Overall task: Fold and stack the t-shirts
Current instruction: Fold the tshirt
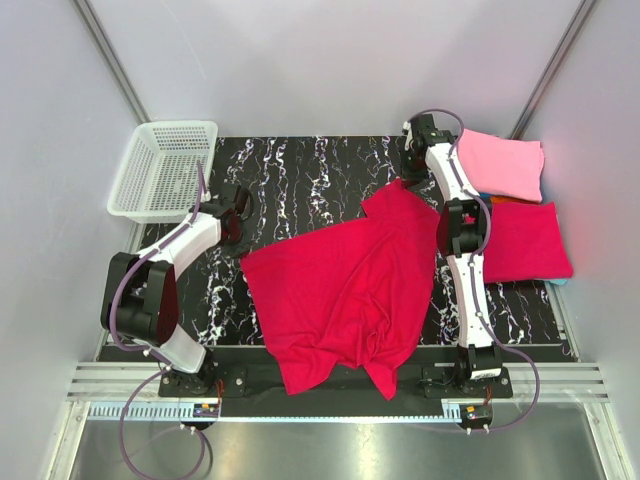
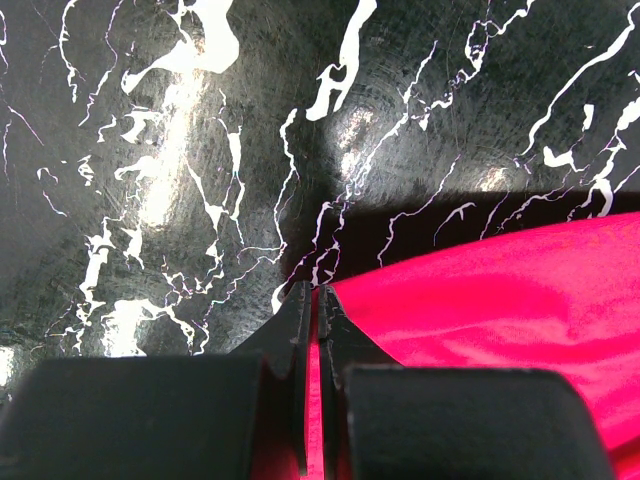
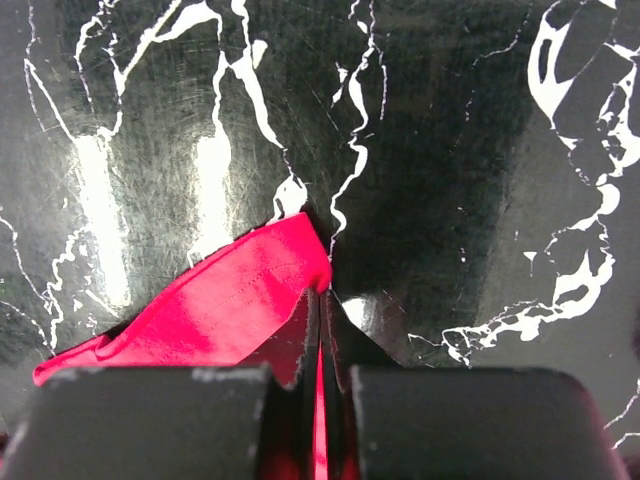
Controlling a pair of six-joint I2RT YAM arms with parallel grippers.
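The red t-shirt [image 1: 340,290] lay spread out to the right of the white basket [image 1: 178,126], and the left gripper [image 2: 312,298] and right gripper [image 3: 322,298] each pinched one edge of it tight.

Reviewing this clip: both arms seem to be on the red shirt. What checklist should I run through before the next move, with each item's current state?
1. Left pincer gripping the spread red t-shirt: ok, it is shut with red cloth between the fingers.
2. Right pincer gripping the same shirt: ok, shut on a corner.
3. Shirt lying flat: not ok, the near part is rumpled and folded over.
4. Folded stack apart from the spread shirt: ok, it sits on the right beyond the right arm.
5. Basket out of the way: ok, at the far left corner, not touching the shirt.
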